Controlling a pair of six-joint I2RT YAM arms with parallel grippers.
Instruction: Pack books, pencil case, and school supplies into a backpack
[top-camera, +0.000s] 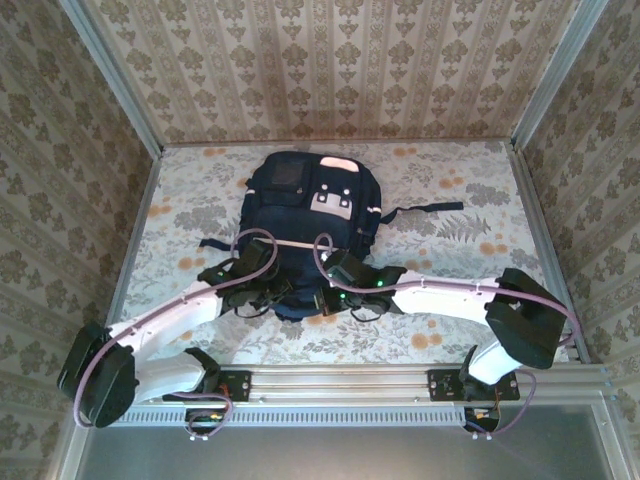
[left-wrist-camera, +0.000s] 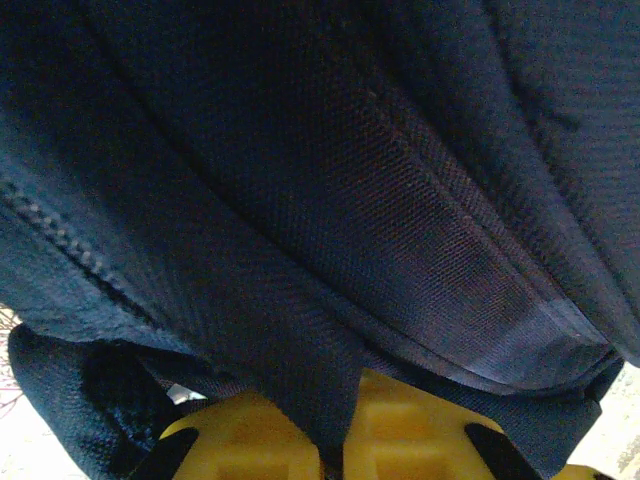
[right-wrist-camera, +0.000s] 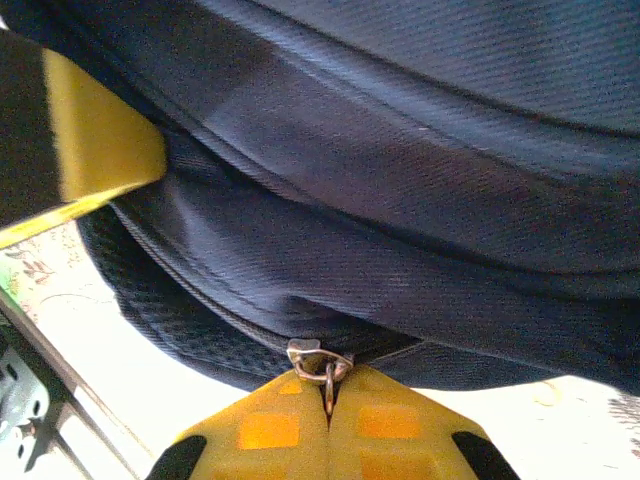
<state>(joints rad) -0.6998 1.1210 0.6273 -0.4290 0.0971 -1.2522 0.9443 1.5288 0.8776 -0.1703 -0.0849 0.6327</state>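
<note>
Right wrist view: the backpack (right-wrist-camera: 400, 200) is soft and floppy, so your right gripper (right-wrist-camera: 328, 420) pinches its metal zipper pull (right-wrist-camera: 320, 360) and your left gripper (left-wrist-camera: 335, 448) pinches a cloth fold (left-wrist-camera: 305, 380).

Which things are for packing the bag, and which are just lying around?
For the job: backpack, its zipper pull, left gripper pinching the backpack, right gripper pinching the pull.
Just there: flowered tablecloth, patterned walls.

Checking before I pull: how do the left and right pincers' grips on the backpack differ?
The left pincer pinches a plain navy fabric fold; the right pincer clamps the metal zipper pull. The left pincer works the backpack's near-left corner, the right pincer its near-right. Both are shut.
</note>
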